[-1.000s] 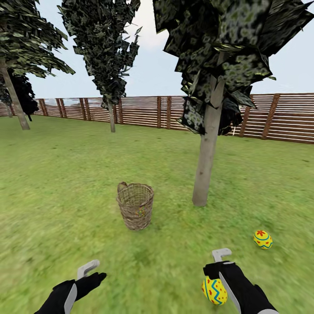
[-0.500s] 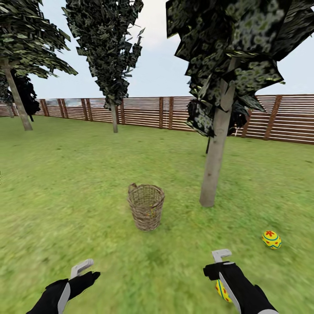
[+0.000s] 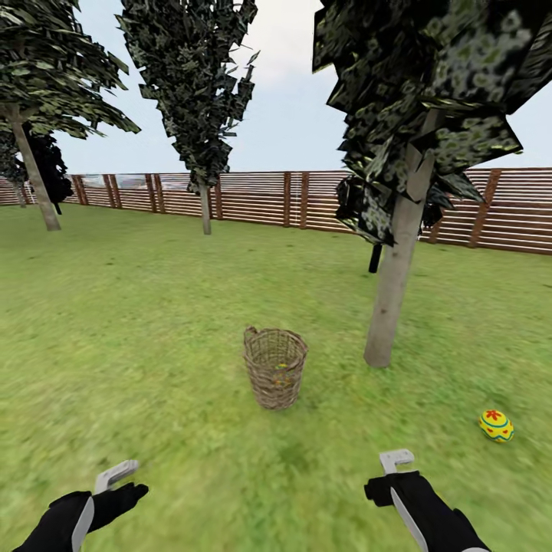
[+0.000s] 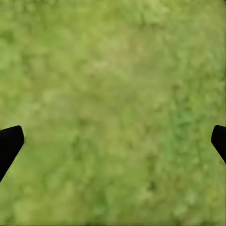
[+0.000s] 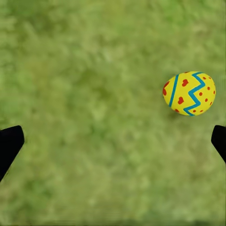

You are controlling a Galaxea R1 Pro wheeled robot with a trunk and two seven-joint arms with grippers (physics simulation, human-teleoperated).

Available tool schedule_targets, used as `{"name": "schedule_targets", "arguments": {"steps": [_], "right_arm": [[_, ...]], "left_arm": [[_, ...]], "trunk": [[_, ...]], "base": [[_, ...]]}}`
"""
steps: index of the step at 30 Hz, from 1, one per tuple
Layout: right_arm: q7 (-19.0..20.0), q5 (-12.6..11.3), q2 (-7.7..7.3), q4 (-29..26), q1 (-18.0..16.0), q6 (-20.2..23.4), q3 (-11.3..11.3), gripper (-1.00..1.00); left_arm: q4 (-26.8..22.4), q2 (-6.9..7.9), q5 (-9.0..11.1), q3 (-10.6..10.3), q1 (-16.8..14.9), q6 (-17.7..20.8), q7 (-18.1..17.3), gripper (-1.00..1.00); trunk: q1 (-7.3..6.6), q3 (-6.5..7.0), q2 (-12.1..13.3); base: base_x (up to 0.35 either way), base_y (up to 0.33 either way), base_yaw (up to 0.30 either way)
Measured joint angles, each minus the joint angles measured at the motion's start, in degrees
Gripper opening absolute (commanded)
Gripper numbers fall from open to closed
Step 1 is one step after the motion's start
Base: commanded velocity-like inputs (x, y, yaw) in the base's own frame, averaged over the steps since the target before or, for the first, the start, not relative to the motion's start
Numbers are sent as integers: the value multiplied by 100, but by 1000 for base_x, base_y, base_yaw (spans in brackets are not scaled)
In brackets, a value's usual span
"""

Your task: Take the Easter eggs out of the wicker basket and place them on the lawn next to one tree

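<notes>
Garden, fenced all round — your view has swung left over the last second, so the whole scene has slid to the right in the head camera; the things themselves have not moved.

Lawn (image 3: 153,322): flat, mottled green. The tree (image 3: 395,291) with the pale trunk stands right of centre, and the wicker basket (image 3: 275,366) sits upright on the grass just to its left, near the trunk but not touching it.

One egg (image 3: 496,425) lies on the grass to the right of the trunk, near it. A second egg (image 5: 189,93) shows in your right wrist camera, lying loose on the lawn below that arm; a second ago it was visible beside the right gripper in the head view and is now hidden behind the right arm there. A yellowish fleck shows through the basket weave — likely the third egg, though too small to be sure.

Right gripper (image 3: 399,464): jaws spread wide, holding nothing. Left gripper (image 3: 115,479): likewise wide apart and empty over bare grass.

Judgement: two eggs out, one seemingly left. You are turning toward the basket, so the next reach is into it — mind the deep, narrow mouth and avoid tipping it.
</notes>
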Motion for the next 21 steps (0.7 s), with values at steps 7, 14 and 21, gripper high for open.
{"name": "schedule_targets", "arguments": {"steps": [7,14,21], "right_arm": [[-6,32,46,14,1,-9,42,100],[2,13,18,7,0,-1,4,100],[-5,17,29,7,3,-2,6,100]], "left_arm": [[2,-5,2,-2,0,-18,1,100],[9,-33,-2,-20,0,-19,7,100],[28,-49,-3,-26,0,-23,6,100]], "trunk": [[-154,126,281],[-308,251,562],[-463,377,842]], "base": [[0,295,0],[0,295,0],[67,169,0]]}}
